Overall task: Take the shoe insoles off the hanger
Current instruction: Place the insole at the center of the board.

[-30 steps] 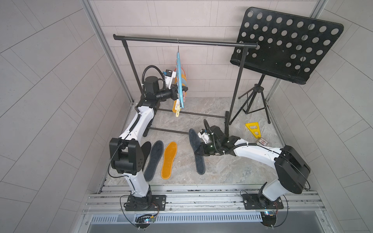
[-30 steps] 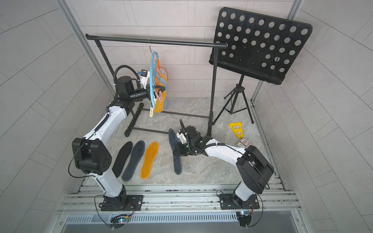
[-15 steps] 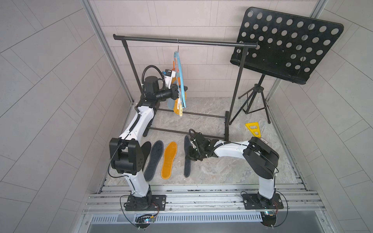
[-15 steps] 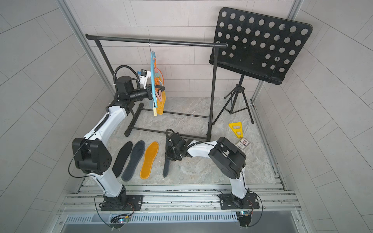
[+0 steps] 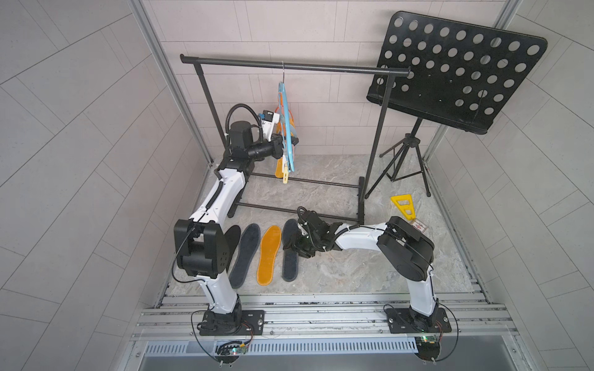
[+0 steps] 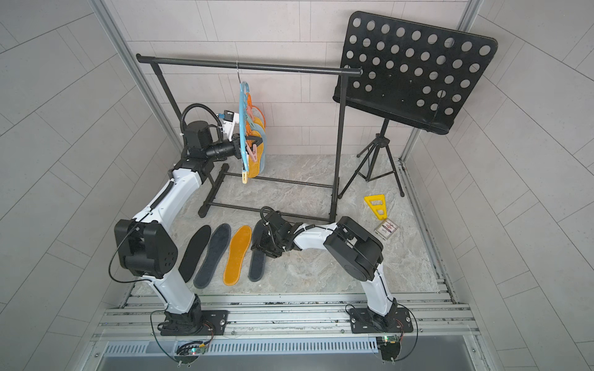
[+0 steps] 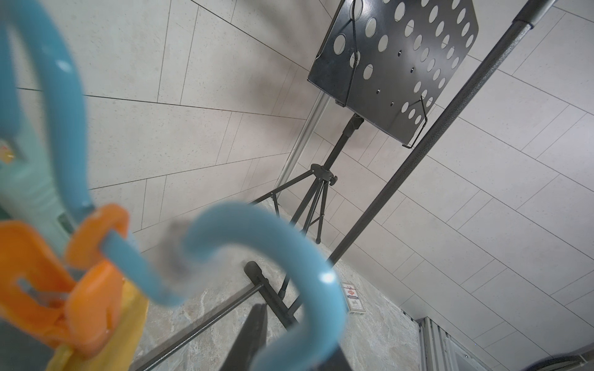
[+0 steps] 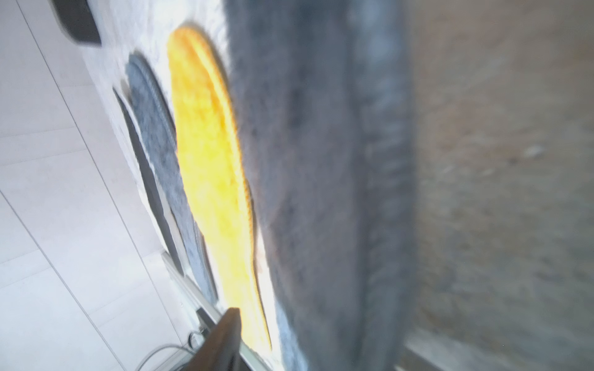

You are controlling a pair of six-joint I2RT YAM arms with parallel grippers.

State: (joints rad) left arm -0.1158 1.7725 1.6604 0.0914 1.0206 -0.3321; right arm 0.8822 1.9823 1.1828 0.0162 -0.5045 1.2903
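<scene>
The light-blue hanger hangs edge-on from the rack, with orange and grey-blue shoe insoles clipped behind it. My left gripper is shut on the hanger's wavy lower bar, beside an orange clip. Several insoles lie side by side on the floor: black, dark grey, orange and a second dark grey one. My right gripper hovers low over that last one, open. One fingertip stands clear of its fuzzy edge.
The black garment rack stands at the back, its base bars just behind my right wrist. A perforated music stand is at the right, with a yellow triangle and a small card box on the floor below.
My right gripper carried the dark grey insole leftward, laid it flat beside the orange one and opened. The left arm stayed on the hanger, which swung slightly.
</scene>
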